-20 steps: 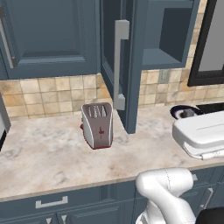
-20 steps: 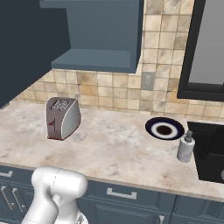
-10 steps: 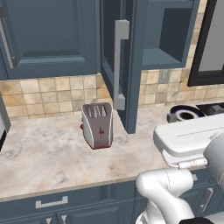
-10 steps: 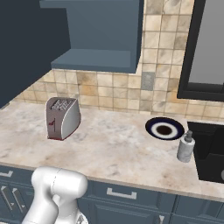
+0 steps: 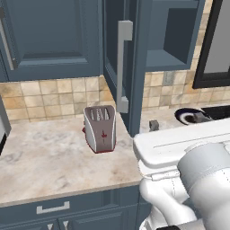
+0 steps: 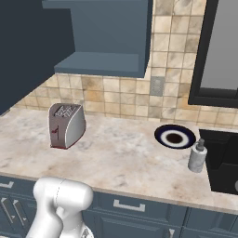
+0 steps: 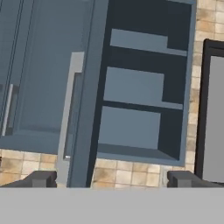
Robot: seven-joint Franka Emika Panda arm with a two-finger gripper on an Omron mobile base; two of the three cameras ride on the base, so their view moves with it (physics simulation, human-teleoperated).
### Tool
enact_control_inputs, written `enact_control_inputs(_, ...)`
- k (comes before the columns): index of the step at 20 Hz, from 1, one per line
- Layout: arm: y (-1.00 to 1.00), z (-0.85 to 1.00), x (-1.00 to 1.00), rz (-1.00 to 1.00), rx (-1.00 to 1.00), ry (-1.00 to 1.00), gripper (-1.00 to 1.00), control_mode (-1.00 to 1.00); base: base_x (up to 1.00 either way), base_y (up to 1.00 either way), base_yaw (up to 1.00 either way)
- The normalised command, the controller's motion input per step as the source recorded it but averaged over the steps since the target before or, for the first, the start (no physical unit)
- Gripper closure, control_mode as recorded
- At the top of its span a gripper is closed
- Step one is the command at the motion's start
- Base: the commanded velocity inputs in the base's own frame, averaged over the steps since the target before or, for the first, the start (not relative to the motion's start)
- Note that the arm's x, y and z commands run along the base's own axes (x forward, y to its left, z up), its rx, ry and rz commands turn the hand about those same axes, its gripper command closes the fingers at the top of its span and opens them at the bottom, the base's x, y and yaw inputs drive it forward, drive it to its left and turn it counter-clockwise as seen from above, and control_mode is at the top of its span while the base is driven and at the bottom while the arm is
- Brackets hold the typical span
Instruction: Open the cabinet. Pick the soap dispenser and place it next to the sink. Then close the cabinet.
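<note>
Slate-blue and panelled, the wall cabinet (image 5: 134, 54) stands with its door swung out toward us, edge-on in the left base view, its long light-grey bar handle (image 5: 122, 67) running down the door's front edge. In the hand view we see the same door edge with the handle beside it and, to its right, the cabinet's bare blue shelves (image 7: 135, 87). Our gripper (image 7: 111, 179) faces that opening with its two dark fingertips (image 7: 41, 179) spread wide apart and nothing between them.

We find the small grey-silver soap dispenser (image 6: 198, 156) with its darker pump head standing upright on the marbled beige counter (image 6: 121, 158), just beside the dark sink basin (image 6: 225, 162) at the right. A dark-rimmed round plate (image 6: 175, 137) lies on the counter near it, toward the tiled wall. Well apart to the left stands the silver-and-red toaster (image 6: 66, 125), also seen in the left base view just left of the open door. Our white arm (image 5: 188, 175) crosses the lower right of that view.
</note>
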Motion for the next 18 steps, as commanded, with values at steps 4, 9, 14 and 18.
enact_control_inputs(4, 0.31, 0.0, 0.01, -0.03, 0.0, -0.05, -1.0, -1.0, 0.0, 0.0, 0.0)
enact_control_inputs(9, 0.33, 0.0, 0.09, -0.15, 0.0, 0.0, -1.0, -1.0, 0.0, 0.0, 0.0)
enact_control_inputs(14, 0.32, 0.0, 0.3, -0.22, -0.01, 0.0, -1.0, -1.0, 0.0, 0.0, 0.0)
enact_control_inputs(18, 0.32, 0.0, 0.35, -0.24, -0.01, 0.0, -1.0, -1.0, 0.0, 0.0, 0.0)
